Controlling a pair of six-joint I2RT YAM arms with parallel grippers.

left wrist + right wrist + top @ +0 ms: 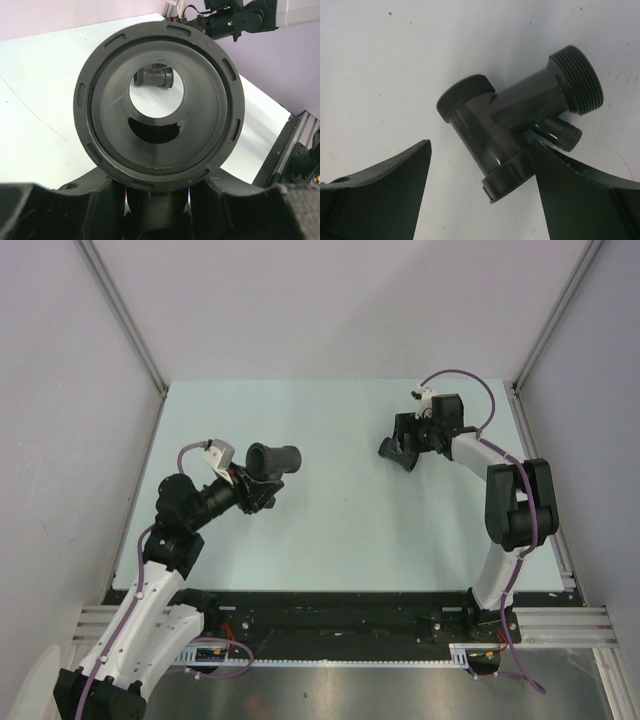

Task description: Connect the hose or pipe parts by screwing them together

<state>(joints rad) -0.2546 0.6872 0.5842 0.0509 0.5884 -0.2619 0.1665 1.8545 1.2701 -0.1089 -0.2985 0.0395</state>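
Observation:
My left gripper (256, 490) is shut on the short flared tube (274, 459) and holds it above the table's left half. In the left wrist view the tube (200, 130) faces me end-on, its wide flared end nearest. Through its bore shows the small branched fitting (155, 77). That fitting (515, 125) lies on the table at the right, with threaded ports and a barbed side nipple. My right gripper (480, 147) stands open around its collared end, and the right finger (570, 195) hovers above the collar. From above, the fitting (387, 449) sits at the tips of the right gripper (405, 452).
Pale walls close the table in on the left, back and right. An aluminium rail (560, 620) with the arm bases runs along the near edge. Purple cables (470, 380) loop over both arms. The right arm (235, 20) shows beyond the tube.

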